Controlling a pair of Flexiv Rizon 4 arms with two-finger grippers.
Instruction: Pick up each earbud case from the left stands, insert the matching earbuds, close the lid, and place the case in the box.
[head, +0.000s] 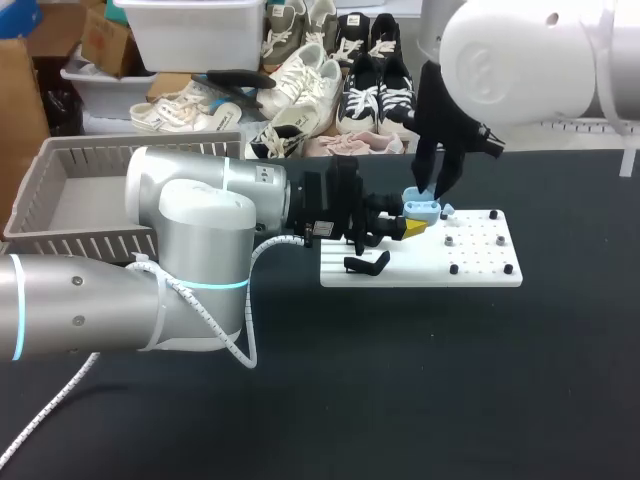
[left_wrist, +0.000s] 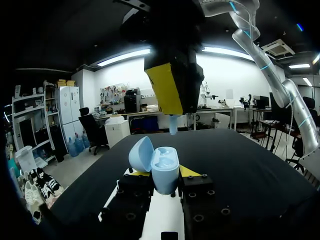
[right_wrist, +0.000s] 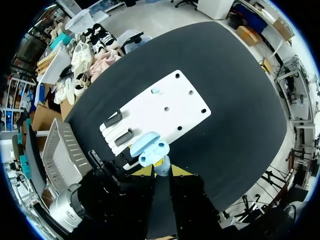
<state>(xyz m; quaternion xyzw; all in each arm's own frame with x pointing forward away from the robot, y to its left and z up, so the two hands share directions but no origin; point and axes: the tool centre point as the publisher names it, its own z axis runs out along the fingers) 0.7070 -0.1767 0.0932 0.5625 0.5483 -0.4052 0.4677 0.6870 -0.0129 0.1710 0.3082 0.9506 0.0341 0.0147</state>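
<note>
A light blue earbud case (left_wrist: 164, 167) stands with its lid open, and my left gripper (left_wrist: 162, 174) is shut on its base. In the head view the earbud case (head: 421, 208) hovers over the middle of the white board's back edge, with my left gripper (head: 411, 224) coming in from the left. My right gripper (head: 437, 188) hangs straight above it, pointing down. It is shut on a light blue earbud (left_wrist: 173, 125) just above the open case. In the right wrist view that earbud (right_wrist: 162, 167) sits between the fingers of my right gripper (right_wrist: 162, 172), over the case (right_wrist: 149, 148).
The white board (right_wrist: 175, 107) carries two black stands (right_wrist: 114, 119) at its left end, pegs, and another light blue earbud (right_wrist: 155, 91). A grey slatted basket (head: 60, 240) stands at the table's far left, behind my left arm.
</note>
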